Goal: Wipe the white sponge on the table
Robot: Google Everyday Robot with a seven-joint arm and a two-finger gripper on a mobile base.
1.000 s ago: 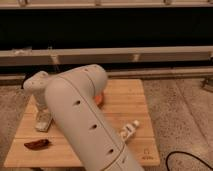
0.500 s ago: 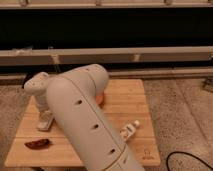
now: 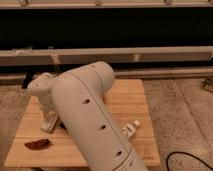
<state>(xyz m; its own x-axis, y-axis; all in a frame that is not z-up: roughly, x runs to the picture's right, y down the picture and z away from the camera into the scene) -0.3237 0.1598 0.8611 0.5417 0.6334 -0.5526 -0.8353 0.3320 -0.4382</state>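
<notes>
Toward the left side of the bench (image 3: pixel 137 100) the claw (image 3: pixel 49 118) stood tip-down on the sponge (image 3: pixel 49 126), which lay directly beneath it, touching, though whether it gripped or only pressed I couldn't tell.

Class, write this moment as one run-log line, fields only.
gripper: down at left part of table | white sponge: not told apart from gripper tip | others: reddish-brown piece front-left, white tube right of arm

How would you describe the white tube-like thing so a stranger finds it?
Find the wooden table, then its front right part, right of the white arm. The tube-like object lies there alone, white with dark marks; the gripper and a reddish-brown piece sit on the left.
</notes>
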